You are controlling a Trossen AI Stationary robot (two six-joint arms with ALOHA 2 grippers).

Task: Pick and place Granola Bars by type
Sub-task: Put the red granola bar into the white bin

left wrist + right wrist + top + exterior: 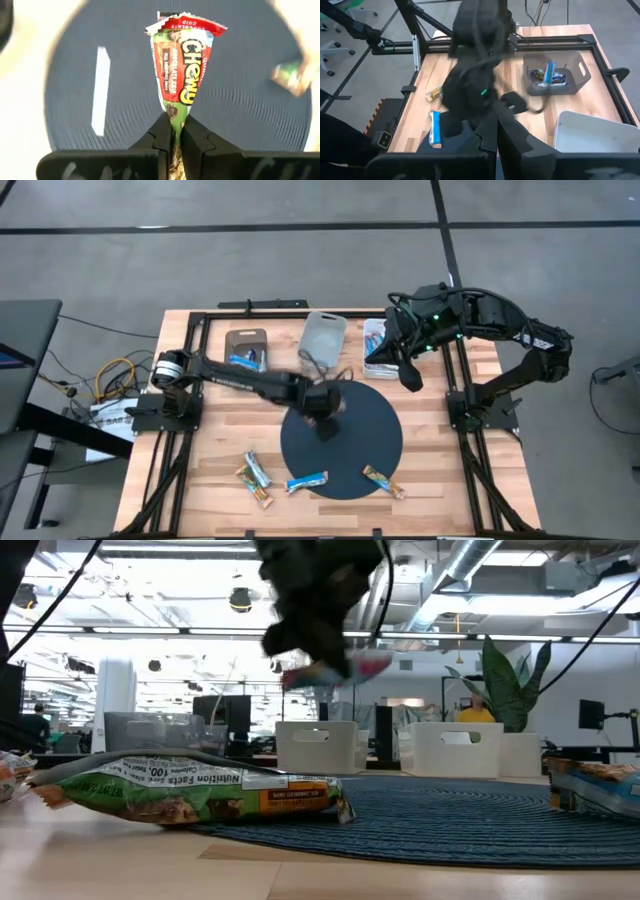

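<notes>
My left gripper [173,124] hovers over the round dark mat [370,430], shut on a red-and-green granola bar [182,65]. In the low view this bar [335,670] hangs high above the mat. More bars lie near the table's near edge: a blue one [255,468], a gold-brown one [263,497], a blue one [307,481] and a gold-brown one [383,480] on the mat's rim. Blue bars lie in two bins [247,350] [378,345]. My right gripper [497,132] waits shut by the far right bin. My left gripper pinches the red-and-green bar near its middle between the two fingers. The fingers point down from above and lie along the bar. The bar is lifted clear of the mat and reaches out beyond the fingertips.
A thin white strip [100,90] lies on the mat. A pale empty bin [323,335] stands between the two filled bins at the far edge. A green-wrapped bar [190,790] lies close to the low camera at the mat's edge. Black frame rails run along both table sides.
</notes>
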